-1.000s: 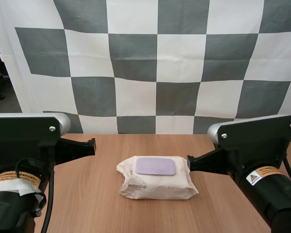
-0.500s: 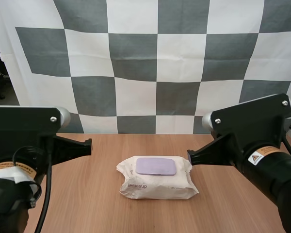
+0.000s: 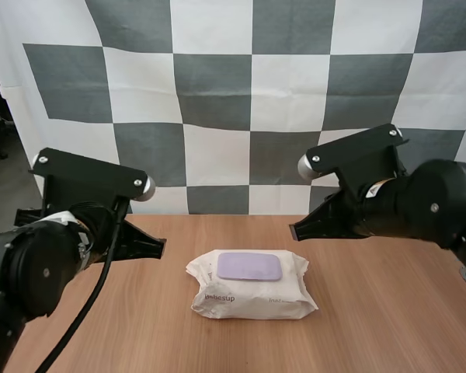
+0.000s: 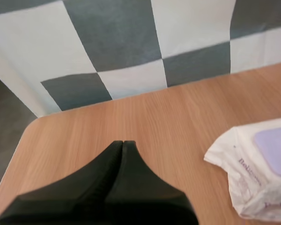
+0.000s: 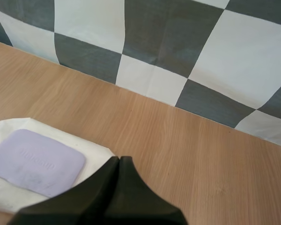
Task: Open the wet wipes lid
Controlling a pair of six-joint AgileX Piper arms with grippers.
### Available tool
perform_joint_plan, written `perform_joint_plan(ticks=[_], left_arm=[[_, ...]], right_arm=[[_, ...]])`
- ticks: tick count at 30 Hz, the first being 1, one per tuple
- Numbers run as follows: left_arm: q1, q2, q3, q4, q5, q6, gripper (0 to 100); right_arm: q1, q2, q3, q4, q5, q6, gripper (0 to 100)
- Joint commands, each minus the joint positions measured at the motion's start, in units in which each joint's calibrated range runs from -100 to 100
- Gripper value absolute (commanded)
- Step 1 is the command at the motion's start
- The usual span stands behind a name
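High view: the pack of wet wipes [image 3: 251, 285] sits in the middle of the table [image 3: 373, 318], its lilac lid [image 3: 249, 266] flat and closed, "bebesup" printed on its front. The left gripper [image 3: 161, 249] hangs off its left side and the right gripper [image 3: 293, 232] off its right, both clear of it.

Left wrist view: the fingers [image 4: 113, 159] are pressed together over bare wood, holding nothing.

Right wrist view: the fingers [image 5: 113, 173] make one wedge beside the lid, empty. The lid's embossed word faintly reads "bebesup".

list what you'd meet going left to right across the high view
left end effector → wet wipes pack → right end effector
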Motion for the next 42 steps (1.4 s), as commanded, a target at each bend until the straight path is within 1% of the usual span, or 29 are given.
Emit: perform_joint_plan(ticks=[1,5,7,8,9,10,11,12,13,14,15,19,24,26,29,34,42], left_arm=[[0.01,4.08,-0.13,-1.24,0.03,7.94,0],[0.01,8.27,-0.13,-2.36,-1.41,12.69,0],[0.01,10.35,-0.13,-2.81,-1.84,13.99,1],[0.01,11.48,-0.13,-2.81,-2.00,14.41,7],[0.01,12.00,-0.13,-2.81,-2.00,14.78,15],[0.01,12.88,-0.13,-2.93,-2.00,14.93,24],[0.01,13.74,-0.13,-2.93,-2.00,14.93,39],[0.01,14.56,-0.13,-2.93,-2.00,14.93,58],[0.01,15.20,-0.13,-2.93,-2.00,14.93,73],[0.01,15.96,-0.13,-2.93,-1.24,15.23,93],[0.01,16.85,-0.13,-2.93,-0.20,15.77,100],[0.01,20.31,0.01,-2.75,5.05,20.02,100],[0.01,20.93,1.80,-7.13,4.99,28.52,100],[0.01,20.93,3.35,-10.29,6.27,34.31,100],[0.01,20.93,6.13,-17.63,6.58,40.96,100],[0.01,20.93,9.32,-32.47,6.58,52.43,100],[0.01,20.93,12.79,-39.60,1.44,61.44,100]], right_arm=[[0.02,3.66,-1.70,0.10,1.00,-0.98,0],[0.02,5.83,-3.67,0.06,4.29,-2.66,0],[0.02,6.59,-3.95,0.33,4.72,-4.85,0],[0.02,7.21,-3.95,0.65,4.72,-6.81,16],[0.02,7.76,-3.95,0.89,4.72,-8.03,27],[0.02,7.91,-3.95,1.02,4.72,-9.01,49],[0.02,8.30,-3.95,1.02,4.53,-9.50,71],[0.02,8.79,-3.95,1.02,4.53,-9.87,88],[0.02,9.10,-3.95,0.85,4.53,-9.99,100],[0.02,9.38,-3.95,0.54,4.53,-9.99,100],[0.02,9.69,-3.95,0.11,4.53,-9.99,100],[0.02,10.57,-3.95,-0.11,4.36,-11.09,100],[0.02,10.84,-3.95,-0.03,2.69,-12.39,100],[0.02,10.84,-3.95,-0.03,2.49,-13.14,100],[0.02,10.84,-3.95,0.01,2.14,-13.47,100],[0.02,10.84,-3.95,0.01,2.17,-13.71,100],[0.02,10.84,-3.95,0.01,1.95,-13.70,100]])
